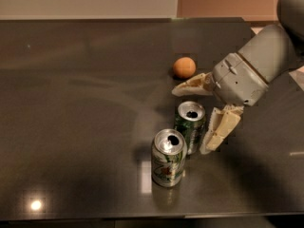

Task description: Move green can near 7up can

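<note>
Dark green on its sides, the green can [189, 127] stands up on the table [71, 103]. We see the hole in its silver top. The 7up can [168, 161] stands just in front of it, nearer to us. They are so close that we cannot tell if they touch. The gripper [190, 121] is around the green can. Its 2 fingers [221, 129] are spread wide, 1 behind the can and 1 at its right side, not squeezing it. A round orange thing [184, 67] sits farther back.
</note>
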Robot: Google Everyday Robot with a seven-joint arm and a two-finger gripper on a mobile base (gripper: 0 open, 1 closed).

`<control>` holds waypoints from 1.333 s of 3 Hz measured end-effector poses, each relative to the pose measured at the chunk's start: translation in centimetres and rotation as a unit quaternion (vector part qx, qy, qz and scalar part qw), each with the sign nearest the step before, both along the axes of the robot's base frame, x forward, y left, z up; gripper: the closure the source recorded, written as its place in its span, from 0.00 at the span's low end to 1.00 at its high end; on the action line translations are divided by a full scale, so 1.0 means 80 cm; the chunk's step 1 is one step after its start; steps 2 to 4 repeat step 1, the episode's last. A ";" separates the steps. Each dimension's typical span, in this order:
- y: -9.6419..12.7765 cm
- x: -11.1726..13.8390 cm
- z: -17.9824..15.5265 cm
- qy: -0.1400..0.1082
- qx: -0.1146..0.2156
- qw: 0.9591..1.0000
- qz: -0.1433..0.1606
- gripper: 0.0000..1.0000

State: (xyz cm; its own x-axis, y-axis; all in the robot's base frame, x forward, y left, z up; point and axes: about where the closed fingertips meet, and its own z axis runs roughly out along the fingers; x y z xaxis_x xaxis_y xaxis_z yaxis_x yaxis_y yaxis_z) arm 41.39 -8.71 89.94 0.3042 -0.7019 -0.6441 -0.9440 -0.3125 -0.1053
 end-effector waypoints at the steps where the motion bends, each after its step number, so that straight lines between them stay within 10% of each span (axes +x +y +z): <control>1: 0.000 0.000 0.000 0.000 0.000 1.000 0.000 0.00; 4: 0.000 0.000 0.000 0.000 0.000 1.000 0.000 0.00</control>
